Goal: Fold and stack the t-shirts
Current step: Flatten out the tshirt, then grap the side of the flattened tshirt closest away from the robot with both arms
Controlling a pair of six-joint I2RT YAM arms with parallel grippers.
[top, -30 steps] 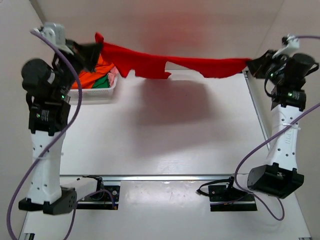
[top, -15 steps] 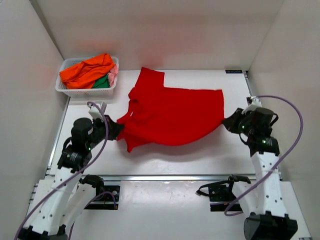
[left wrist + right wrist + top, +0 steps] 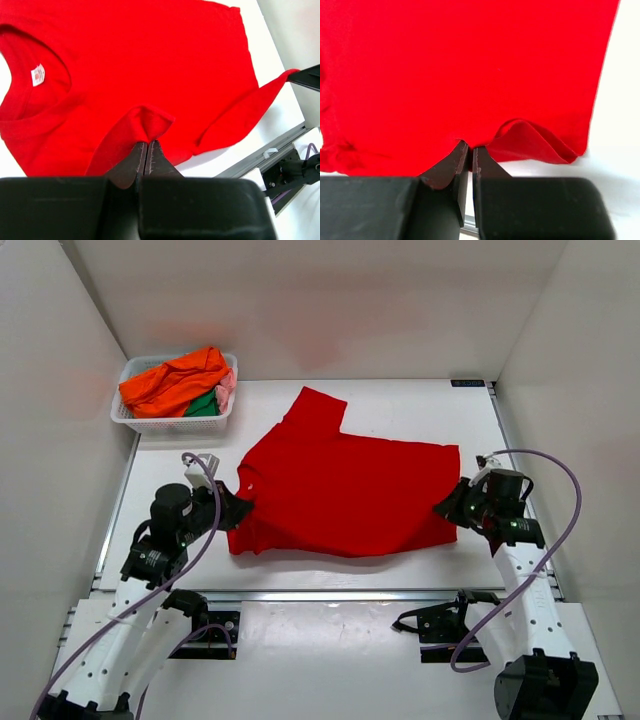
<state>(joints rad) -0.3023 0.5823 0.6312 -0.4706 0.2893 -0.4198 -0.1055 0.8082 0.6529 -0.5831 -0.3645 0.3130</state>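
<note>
Fingers of the left gripper [image 3: 146, 145] are pressed together on a raised pucker of the red t-shirt [image 3: 140, 60]. The strip of cloth they pinch is hidden between them, so I cannot tell whether it is sleeve or shoulder. Just past that pucker the collar [image 3: 30, 107] opens with a white label [image 3: 38, 75] inside it.

The right gripper [image 3: 470, 147] is likewise closed on the shirt's opposite edge, where the hem curls up into a small flap beside the fingers. Its wrist view cuts the shirt off at the top and left.

From above, the shirt lies spread across the middle of the table [image 3: 400, 400], with one sleeve pointing to the far side. The other sleeve cannot be made out near the left gripper.

Beyond the shirt's far left corner, well apart from it, stands a white basket [image 3: 125, 415]. It holds an orange t-shirt [image 3: 175, 380] on top. A green t-shirt [image 3: 203, 405] and a pink t-shirt [image 3: 227, 388] are mostly buried, only slivers showing.
</note>
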